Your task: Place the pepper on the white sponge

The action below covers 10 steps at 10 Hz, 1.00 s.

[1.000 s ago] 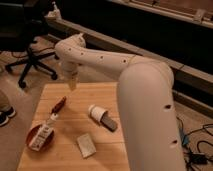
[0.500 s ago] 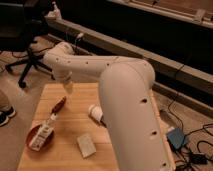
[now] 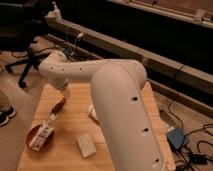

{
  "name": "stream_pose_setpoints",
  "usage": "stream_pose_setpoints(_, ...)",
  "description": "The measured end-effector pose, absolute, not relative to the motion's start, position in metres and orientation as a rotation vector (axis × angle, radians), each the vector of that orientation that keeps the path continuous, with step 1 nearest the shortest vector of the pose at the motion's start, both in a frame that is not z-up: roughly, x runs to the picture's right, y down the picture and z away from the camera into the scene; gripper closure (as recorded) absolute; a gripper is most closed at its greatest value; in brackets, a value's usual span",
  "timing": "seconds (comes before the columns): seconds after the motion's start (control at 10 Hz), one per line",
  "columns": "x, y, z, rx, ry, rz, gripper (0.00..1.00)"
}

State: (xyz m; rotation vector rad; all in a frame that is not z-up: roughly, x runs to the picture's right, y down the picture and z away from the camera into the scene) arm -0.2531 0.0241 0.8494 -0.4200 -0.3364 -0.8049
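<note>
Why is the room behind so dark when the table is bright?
Camera view: light lands on the table and the white arm, while the room behind is dim; the end effector hangs in the arm's shade, above the pepper.

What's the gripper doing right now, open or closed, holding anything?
Gripper: open, holding nothing, still some way above the pepper.

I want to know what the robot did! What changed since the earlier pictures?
The arm swung closer, across the table, and its gripper came down toward the pepper, open, holding nothing. The pepper, the white sponge and the bowl stayed where they were.
</note>
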Motion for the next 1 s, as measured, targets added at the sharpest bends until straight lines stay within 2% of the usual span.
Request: stream_pose_setpoints(1.0, -0.289, 0.064, 0.892, -0.500, -0.375, -0.800, 0.35)
